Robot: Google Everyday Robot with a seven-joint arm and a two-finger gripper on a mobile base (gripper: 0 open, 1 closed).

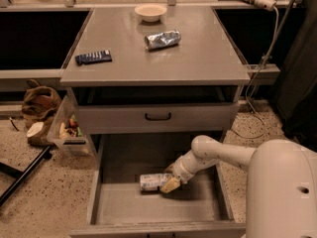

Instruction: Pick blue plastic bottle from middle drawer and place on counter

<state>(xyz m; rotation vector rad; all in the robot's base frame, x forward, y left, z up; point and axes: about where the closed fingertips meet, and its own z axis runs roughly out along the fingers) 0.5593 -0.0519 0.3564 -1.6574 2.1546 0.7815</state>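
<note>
Tool (169,183) at bottle (151,181) in drawer (148,208); packet (162,39) on counter (208,58)

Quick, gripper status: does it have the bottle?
Gripper: down in the middle drawer, at the right end of the bottle; partly open; whether it is closing cannot be told.

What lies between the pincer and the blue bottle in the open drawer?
Nothing visible: in the camera view the pincer sits at one end of the blue plastic bottle on the middle drawer floor.
</note>
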